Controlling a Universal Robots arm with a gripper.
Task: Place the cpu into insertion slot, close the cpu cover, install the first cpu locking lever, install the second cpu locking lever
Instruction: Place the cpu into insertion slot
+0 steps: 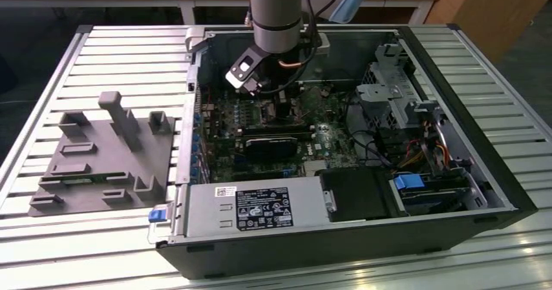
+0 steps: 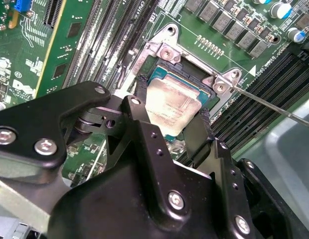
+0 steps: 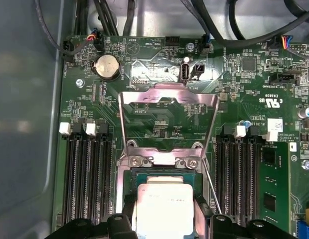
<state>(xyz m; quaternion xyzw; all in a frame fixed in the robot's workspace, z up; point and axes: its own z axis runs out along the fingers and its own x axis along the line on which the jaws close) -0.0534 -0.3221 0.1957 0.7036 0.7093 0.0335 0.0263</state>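
In both wrist views the cpu (image 2: 172,102) (image 3: 164,201), a small square chip with a dull silver top, lies in or just over the insertion slot (image 2: 170,68) (image 3: 164,174) on the green board. My gripper (image 2: 172,112) (image 3: 166,211) is shut on the cpu, one black finger (image 2: 140,99) against each opposite side. The cpu cover (image 3: 167,95), a thin silvery frame, stands swung up and open behind the slot. A thin wire lever (image 2: 274,105) (image 3: 213,191) runs out from the slot's corner. In the exterior view the gripper (image 1: 261,91) reaches down into the open case.
Long black memory slots (image 3: 87,184) (image 3: 239,174) flank the socket. A black block (image 1: 271,149) and the power supply (image 1: 258,206) lie nearer the case front, and a drive cage (image 1: 401,103) stands at the exterior view's right. A grey fixture (image 1: 103,154) sits outside the case.
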